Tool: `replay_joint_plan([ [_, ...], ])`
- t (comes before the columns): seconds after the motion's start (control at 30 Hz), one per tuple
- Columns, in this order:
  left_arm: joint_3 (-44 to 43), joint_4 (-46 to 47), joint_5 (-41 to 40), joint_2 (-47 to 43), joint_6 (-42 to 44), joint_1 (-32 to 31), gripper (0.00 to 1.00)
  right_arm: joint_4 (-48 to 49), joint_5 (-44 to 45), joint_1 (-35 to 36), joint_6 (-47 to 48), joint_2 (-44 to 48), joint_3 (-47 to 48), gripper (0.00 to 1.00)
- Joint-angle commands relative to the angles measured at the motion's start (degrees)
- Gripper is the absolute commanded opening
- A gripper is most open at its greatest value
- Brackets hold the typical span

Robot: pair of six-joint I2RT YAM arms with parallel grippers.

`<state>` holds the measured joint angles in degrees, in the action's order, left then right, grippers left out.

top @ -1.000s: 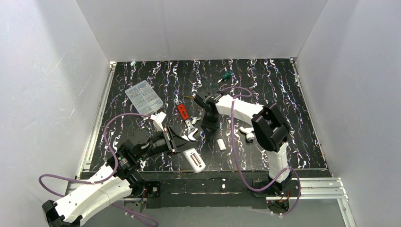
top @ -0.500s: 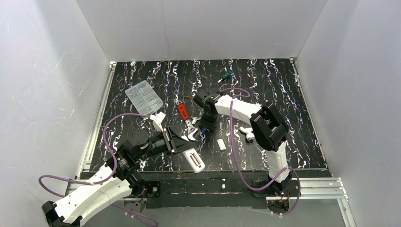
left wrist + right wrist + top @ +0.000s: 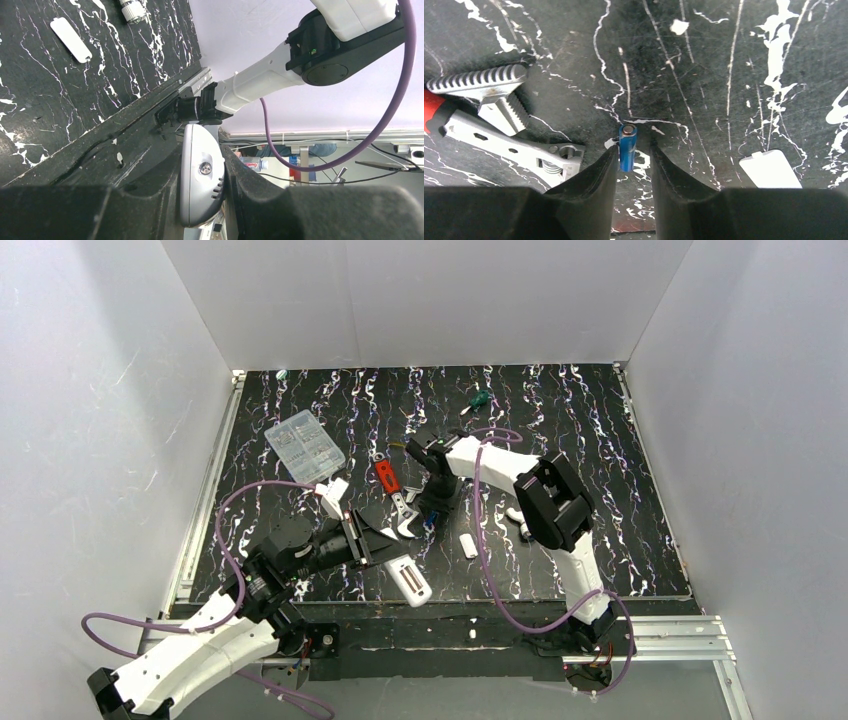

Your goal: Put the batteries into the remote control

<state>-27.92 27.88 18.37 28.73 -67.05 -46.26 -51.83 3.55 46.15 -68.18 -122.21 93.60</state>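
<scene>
The remote control [image 3: 201, 176] is a white handset clamped edge-on between my left gripper's [image 3: 199, 154] black fingers; from above the remote control [image 3: 409, 579] lies slanted near the table's front edge, the left gripper [image 3: 383, 558] shut on it. One of the batteries [image 3: 627, 142], a slim blue cylinder, lies on the black mat. My right gripper [image 3: 633, 151] points down over it with a finger on each side. The left finger touches it and a gap remains on its right. From above the battery [image 3: 428, 522] shows just below the right gripper [image 3: 432, 512].
A red-handled adjustable wrench [image 3: 394, 492] lies just left of the battery, its jaw [image 3: 499, 95] close to my right fingers. A small white cover plate [image 3: 467, 545] and a white fitting [image 3: 521, 520] lie to the right. Farther back lie a clear parts box [image 3: 304, 446] and a green screwdriver [image 3: 478, 400].
My right arm has swung a little to the left and its jaws have narrowed slightly round the blue battery. The left gripper still holds the remote in nearly the same place.
</scene>
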Motion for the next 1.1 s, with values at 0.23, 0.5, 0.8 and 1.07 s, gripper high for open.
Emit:
replay_joint_plan([
  [0.23,-1.4,1.7,-0.2,-2.1,0.9,-0.2,0.00,-3.2,-1.4,-1.0,-1.5,-0.8,1.0,0.15],
  [0.5,-1.7,-0.6,-0.3,-3.2,1.8,-0.1,0.00,-2.3,6.1,-1.0,1.7,6.4,-1.3,0.01],
  [0.8,-2.9,-3.4,0.3,-3.4,4.0,-0.2,0.00,3.0,15.3,-1.0,23.3,21.1,-16.0,0.01],
  [1.07,-3.3,-3.5,1.0,-2.6,4.3,-0.2,0.00,8.4,18.6,-0.9,25.9,24.5,-28.6,0.02],
])
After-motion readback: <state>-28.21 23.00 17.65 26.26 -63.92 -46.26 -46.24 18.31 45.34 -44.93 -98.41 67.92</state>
